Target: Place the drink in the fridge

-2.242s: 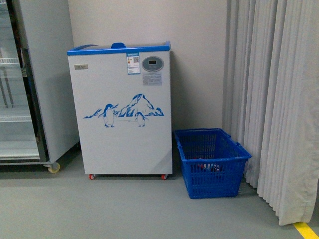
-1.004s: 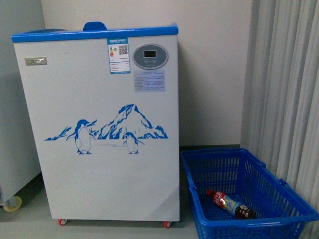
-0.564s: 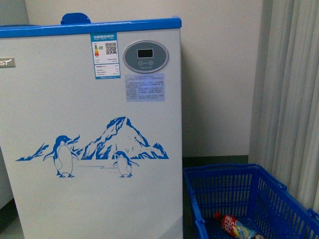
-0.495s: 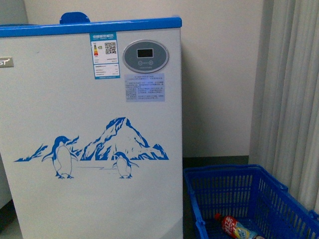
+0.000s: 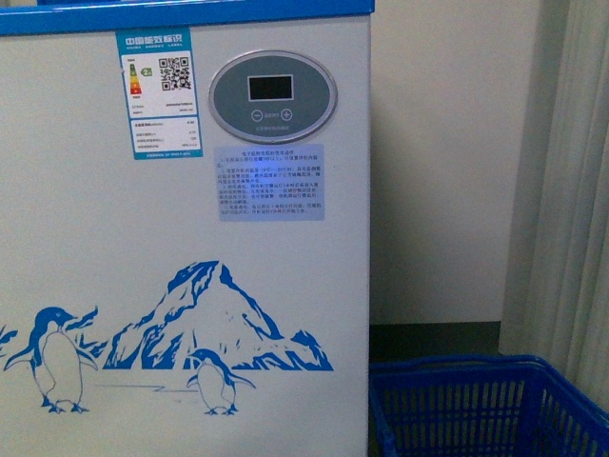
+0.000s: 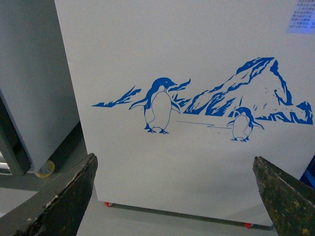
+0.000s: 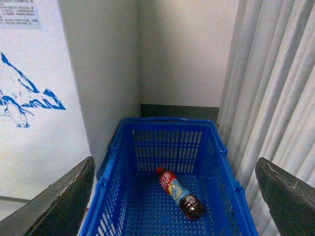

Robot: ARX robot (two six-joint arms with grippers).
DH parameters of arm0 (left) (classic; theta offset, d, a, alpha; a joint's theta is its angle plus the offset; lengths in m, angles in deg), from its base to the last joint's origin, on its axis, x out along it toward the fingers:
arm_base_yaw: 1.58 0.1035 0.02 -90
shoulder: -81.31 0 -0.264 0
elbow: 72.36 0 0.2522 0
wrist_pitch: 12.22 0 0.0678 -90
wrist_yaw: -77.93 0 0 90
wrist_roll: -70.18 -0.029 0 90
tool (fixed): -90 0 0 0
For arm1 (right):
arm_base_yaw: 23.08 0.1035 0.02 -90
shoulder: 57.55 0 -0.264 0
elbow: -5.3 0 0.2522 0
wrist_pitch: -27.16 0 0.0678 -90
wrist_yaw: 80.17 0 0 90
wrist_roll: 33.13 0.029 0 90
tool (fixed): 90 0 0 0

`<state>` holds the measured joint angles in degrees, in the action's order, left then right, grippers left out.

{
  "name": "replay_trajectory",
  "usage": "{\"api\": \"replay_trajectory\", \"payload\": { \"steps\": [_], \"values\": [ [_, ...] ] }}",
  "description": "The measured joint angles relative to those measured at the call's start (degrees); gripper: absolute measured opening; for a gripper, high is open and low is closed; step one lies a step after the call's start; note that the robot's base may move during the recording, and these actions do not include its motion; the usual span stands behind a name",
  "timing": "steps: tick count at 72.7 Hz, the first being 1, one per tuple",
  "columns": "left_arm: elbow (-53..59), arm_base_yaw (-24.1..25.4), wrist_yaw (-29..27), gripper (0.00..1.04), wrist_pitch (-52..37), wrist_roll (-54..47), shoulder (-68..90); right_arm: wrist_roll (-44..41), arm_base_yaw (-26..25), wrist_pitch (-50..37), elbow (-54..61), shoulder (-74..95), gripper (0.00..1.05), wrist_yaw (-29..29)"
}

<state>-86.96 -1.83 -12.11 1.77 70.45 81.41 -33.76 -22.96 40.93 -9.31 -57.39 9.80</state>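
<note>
The drink point(image 7: 178, 193), a small bottle with a red cap, red label and dark liquid, lies on its side on the floor of a blue crate point(image 7: 206, 139); it is out of sight in the front view. My right gripper point(image 7: 174, 201) hangs open above the crate with the bottle seen between its fingers point(image 7: 64, 201), well below them. The fridge point(image 5: 190, 248), white with a blue top rim and penguin print, fills the front view; its lid is out of view. My left gripper point(image 6: 177, 196) is open, facing the fridge's front panel point(image 6: 197, 162).
The blue crate point(image 5: 476, 409) stands on the floor right of the fridge, against the wall. Pale curtains point(image 7: 275, 83) hang to its right. A grey cabinet point(image 6: 29, 88) on castors stands beside the fridge's other side. The fridge rests on small red wheels point(image 6: 109, 204).
The front view has closed in on the fridge, which now fills the frame. The crate has slid to the bottom edge and the bottle has dropped out of that view.
</note>
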Motion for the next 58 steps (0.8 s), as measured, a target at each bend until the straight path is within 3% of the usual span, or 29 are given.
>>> {"api": "replay_trajectory", "payload": {
  "steps": [58],
  "values": [
    [0.00, 0.00, 0.02, 0.97, 0.00, 0.00, 0.04, 0.00, -0.02, 0.00, 0.00, 0.00, 0.97, 0.02]
  ]
}}
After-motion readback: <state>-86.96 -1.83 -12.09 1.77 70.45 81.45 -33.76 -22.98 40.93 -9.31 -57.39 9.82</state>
